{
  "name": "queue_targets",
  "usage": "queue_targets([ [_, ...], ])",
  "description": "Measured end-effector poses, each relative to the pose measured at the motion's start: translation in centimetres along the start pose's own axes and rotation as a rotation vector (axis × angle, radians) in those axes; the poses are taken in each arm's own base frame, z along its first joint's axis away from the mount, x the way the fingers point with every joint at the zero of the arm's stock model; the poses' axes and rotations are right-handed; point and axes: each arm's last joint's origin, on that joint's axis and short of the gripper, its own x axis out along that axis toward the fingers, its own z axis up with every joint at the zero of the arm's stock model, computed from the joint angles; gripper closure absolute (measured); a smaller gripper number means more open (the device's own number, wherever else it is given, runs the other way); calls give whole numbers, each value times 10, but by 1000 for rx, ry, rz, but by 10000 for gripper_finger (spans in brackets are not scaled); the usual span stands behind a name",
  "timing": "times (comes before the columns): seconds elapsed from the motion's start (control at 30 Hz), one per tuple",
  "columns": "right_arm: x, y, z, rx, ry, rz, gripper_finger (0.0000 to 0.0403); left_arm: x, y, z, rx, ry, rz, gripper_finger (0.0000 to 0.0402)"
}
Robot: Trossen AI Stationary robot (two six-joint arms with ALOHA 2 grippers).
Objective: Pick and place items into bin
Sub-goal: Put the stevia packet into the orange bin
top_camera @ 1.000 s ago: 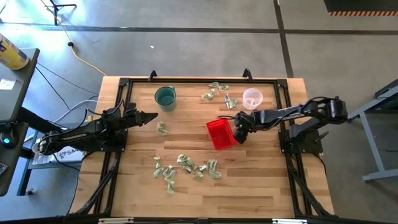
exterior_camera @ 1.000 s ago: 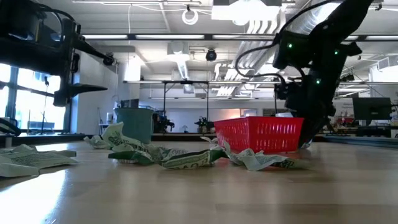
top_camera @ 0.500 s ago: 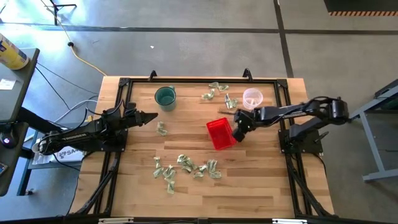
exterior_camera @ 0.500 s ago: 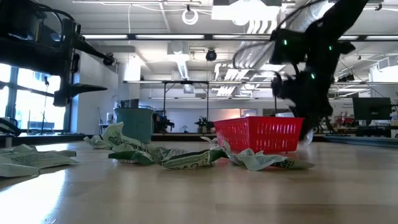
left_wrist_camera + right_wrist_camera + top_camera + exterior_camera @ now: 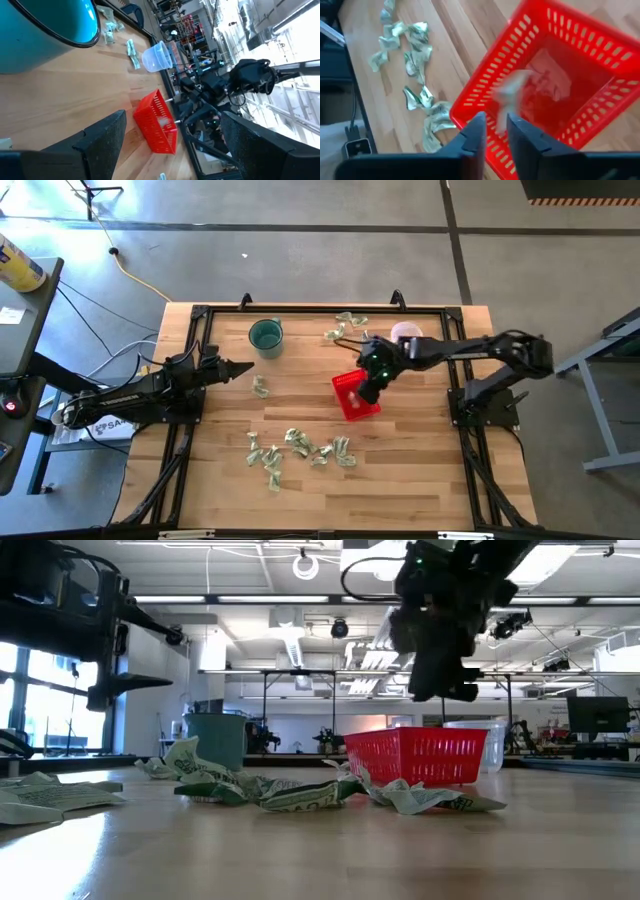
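The table (image 5: 300,420) carries the whole job: a red bin (image 5: 352,396) near its middle, a teal cup (image 5: 265,336) and a clear cup (image 5: 404,335) toward the far edge, and pale green crumpled items in three lots. The biggest lot, the near cluster (image 5: 298,450), lies close to the bin; a far cluster (image 5: 347,327) sits between the cups, and one lone piece (image 5: 260,387) lies near the left arm.

The right gripper (image 5: 372,382) hangs over the bin, its fingers (image 5: 476,131) drawn close with only a narrow gap. A blurred pale piece (image 5: 512,90) shows just beyond them above the bin floor, apparently dropping, and no other pieces lie inside. This looks like the release step of one placement.

The left gripper (image 5: 240,367) waits at the left side, jaws wide and empty.

Next, the right arm needs to lift clear, spread its fingers and reach for a remaining piece; the far cluster seems closest.
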Motion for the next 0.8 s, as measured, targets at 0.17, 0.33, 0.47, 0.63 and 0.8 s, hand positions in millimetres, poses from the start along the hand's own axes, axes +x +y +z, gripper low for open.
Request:
queue_targets([
  [0.17, 4, 7, 14, -9, 71, -51, 248, 0, 0, 0, -1, 0, 0, 43],
  [0.33, -33, 30, 39, -166, -79, -296, 195, 0, 1, 3, 14, -106, 46, 43],
  [0.47, -59, 36, 49, -276, -95, -461, 183, 0, -3, 1, 51, -8, -35, 43],
  [0.63, -70, 26, 50, -284, -31, -518, 185, -1, -10, -4, 138, 201, -169, 43],
  [0.8, -73, 20, 51, -260, -18, -542, 183, -9, -37, 7, 0, 176, -389, 43],
])
